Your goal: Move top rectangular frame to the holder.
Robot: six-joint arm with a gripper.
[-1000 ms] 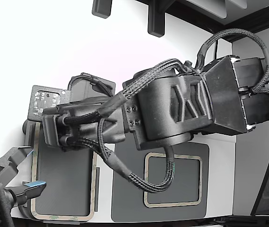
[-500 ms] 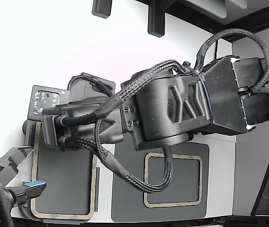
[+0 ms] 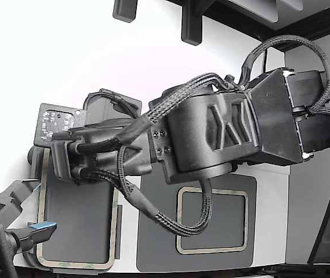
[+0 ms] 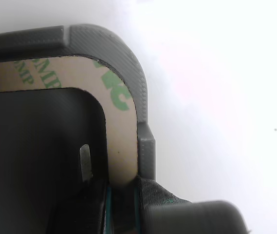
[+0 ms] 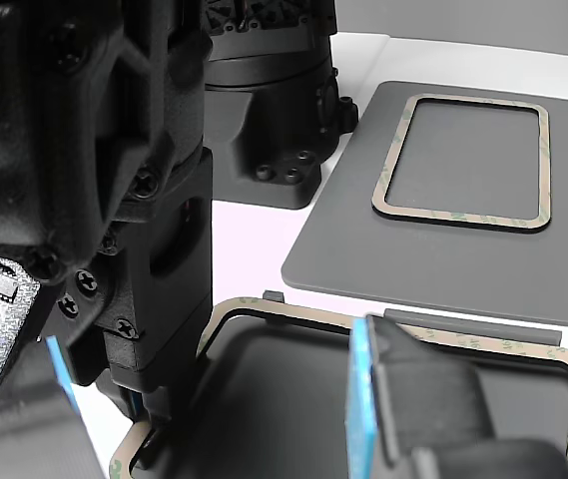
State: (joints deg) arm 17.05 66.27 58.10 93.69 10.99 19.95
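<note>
The top rectangular frame (image 4: 121, 146) is seen lying in the holder (image 4: 143, 105), its rounded corner seated just inside the holder's raised rim. In the exterior view the frame (image 3: 115, 231) runs round the holder's dark recess, toward that view's left. One edge of the frame is pinched by the gripper (image 4: 121, 204), whose fingers are closed on the beige strip at the holder's edge.

A second, matching frame (image 5: 460, 160) rests on the darker mat (image 5: 433, 269), beside the holder and apart from it. A blue-tipped part of another arm (image 5: 363, 399) stands over the holder's near side.

Placement is judged to be nearly done, with release remaining. The frame could be dragged out of its seat if the gripper is lifted before the jaws are parted. The strip is thin and probably flexible, so it could be bent or ridden up over an edge tab if the gripper is shifted sideways while it is pinched.
</note>
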